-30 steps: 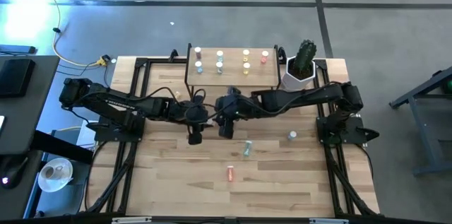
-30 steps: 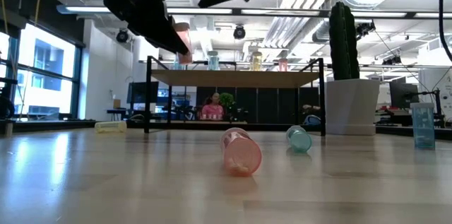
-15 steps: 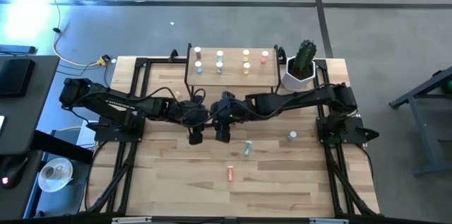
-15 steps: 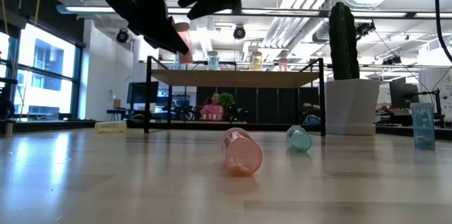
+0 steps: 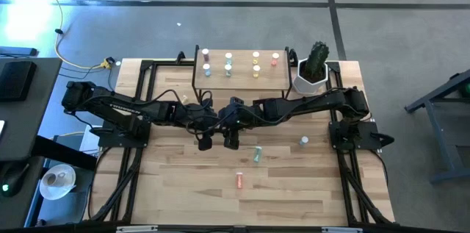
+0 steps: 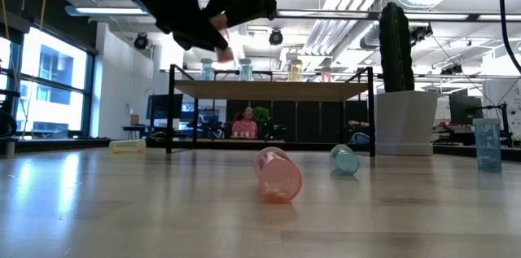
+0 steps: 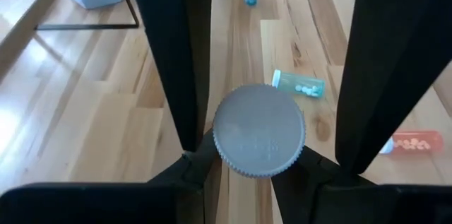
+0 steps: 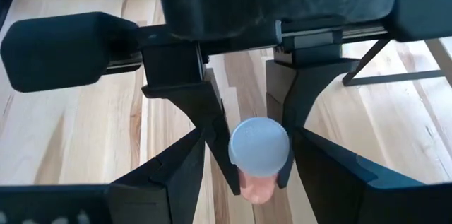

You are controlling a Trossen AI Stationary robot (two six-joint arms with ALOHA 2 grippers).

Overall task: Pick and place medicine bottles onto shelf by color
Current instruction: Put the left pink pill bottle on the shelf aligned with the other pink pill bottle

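Your large light-wood tabletop (image 5: 183, 189) carries everything. At its far edge stands the low light-wood shelf on thin black legs (image 5: 242, 80), with a white pot holding a green cactus (image 5: 312, 71) just beside it.

Both dark arms meet near the table's middle, in front of the shelf. Your left gripper (image 5: 205, 142) is pinched tight on a small pink medicine bottle with a pale grey ribbed cap (image 7: 259, 131) and holds it up off the wood. Your right gripper (image 5: 231, 142) sits just beside it, fingers spread wide on either side of that same bottle (its wrist camera shows the cap head-on between them); whether the right fingers (image 8: 176, 174) touch the bottle, you cannot tell.

On the shelf stand about eight small upright bottles (image 5: 228, 57) in paired columns: pinkish, blue, yellow, red.

Loose on the table:
- a green bottle lying on its side (image 5: 257, 154), near the grippers
- a pink bottle lying on its side (image 5: 239, 181), nearer the front edge
- a small blue-white bottle standing upright (image 5: 304, 141), off toward the right arm's base
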